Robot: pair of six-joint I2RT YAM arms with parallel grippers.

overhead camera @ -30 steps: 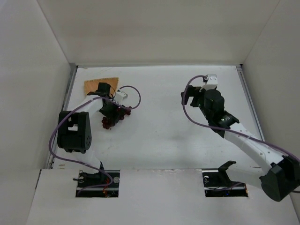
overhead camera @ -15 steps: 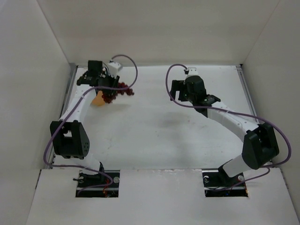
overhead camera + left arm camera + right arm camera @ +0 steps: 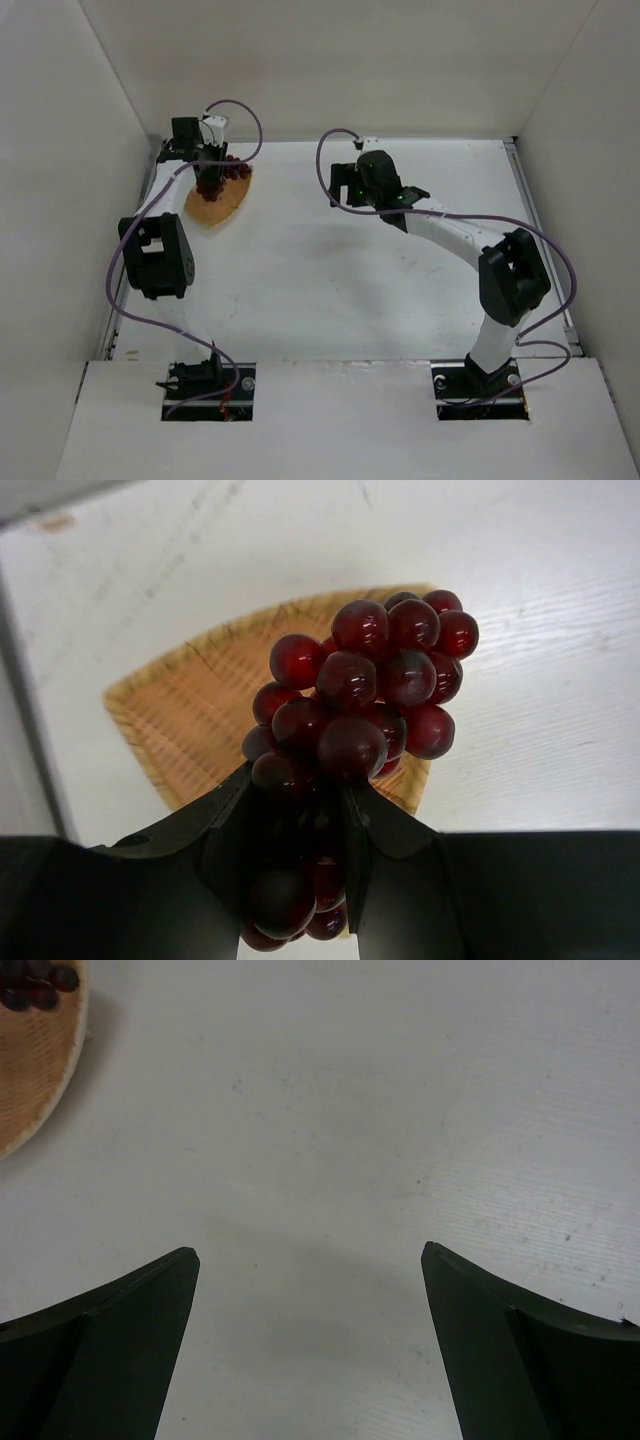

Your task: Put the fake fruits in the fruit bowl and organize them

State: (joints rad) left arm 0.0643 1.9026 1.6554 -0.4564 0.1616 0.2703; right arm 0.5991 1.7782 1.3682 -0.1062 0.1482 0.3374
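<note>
The bunch of dark red-purple grapes (image 3: 360,700) is held in my left gripper (image 3: 300,790), which is shut on it above the orange-tan wedge-shaped fruit bowl (image 3: 190,720). In the top view the left gripper (image 3: 208,172) hangs over the bowl (image 3: 222,203) at the far left of the table, with the grapes (image 3: 226,172) at the bowl's back end. My right gripper (image 3: 345,185) is open and empty over the white table, right of the bowl. In the right wrist view the gripper (image 3: 310,1260) is wide open, and the bowl's edge (image 3: 40,1070) and some grapes (image 3: 35,985) show at top left.
White walls enclose the table on the left, back and right. The bowl lies close to the left wall and back corner. Purple cables loop from both arms (image 3: 330,150).
My left gripper carried the grapes from the table up and back to over the bowl. My right arm swung leftward and toward the back, staying open.
</note>
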